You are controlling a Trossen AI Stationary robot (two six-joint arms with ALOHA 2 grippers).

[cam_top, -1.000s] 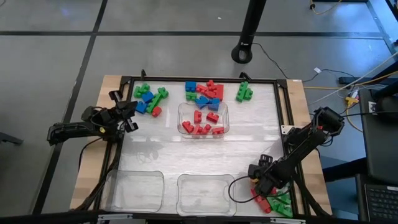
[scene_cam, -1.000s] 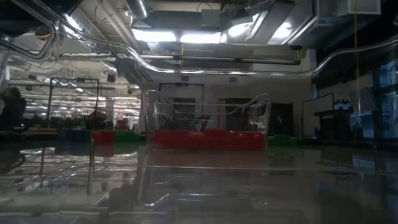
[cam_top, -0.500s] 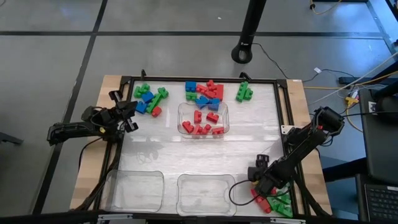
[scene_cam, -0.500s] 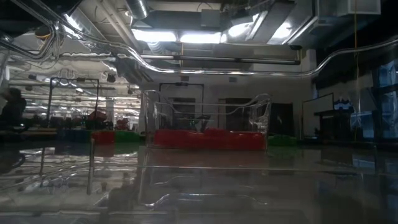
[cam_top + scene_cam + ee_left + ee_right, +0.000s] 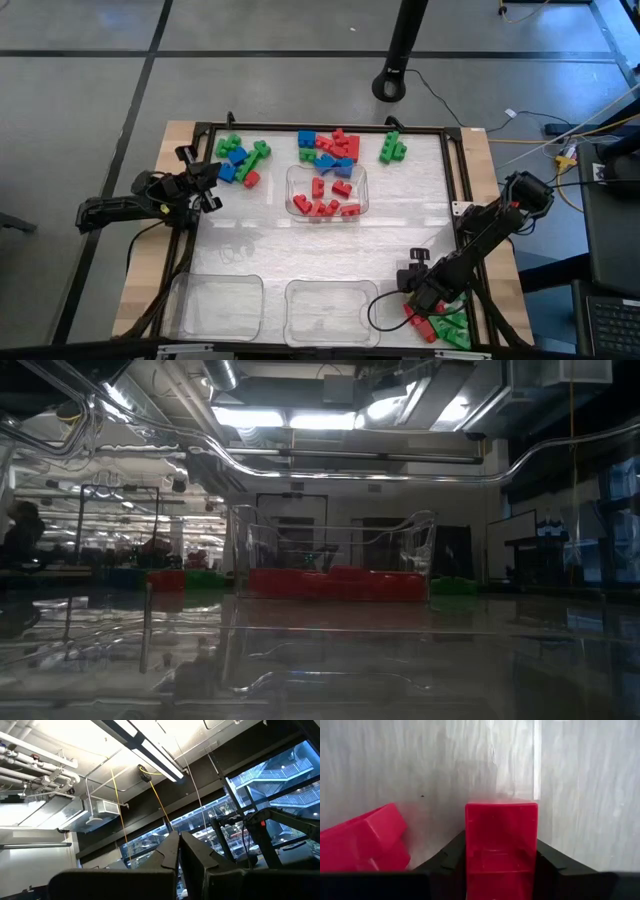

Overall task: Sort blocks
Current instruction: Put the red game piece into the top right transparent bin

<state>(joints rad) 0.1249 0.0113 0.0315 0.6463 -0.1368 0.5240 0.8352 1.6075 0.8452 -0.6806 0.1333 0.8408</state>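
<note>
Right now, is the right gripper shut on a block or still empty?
Shut on a red block: in the right wrist view both dark fingers press its sides. Another red block lies beside it.

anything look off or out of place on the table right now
Nothing is spilled or damaged. One oddity: a small heap of red and green plastic blocks lies at the table's near right corner, far from the mixed piles at the far edge. The right gripper is there, its fingers flanking a red plastic block.

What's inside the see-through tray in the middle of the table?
Only red blocks lie inside the middle tray, several in a loose pile. Whether smaller pieces hide beneath them cannot be seen.
</note>
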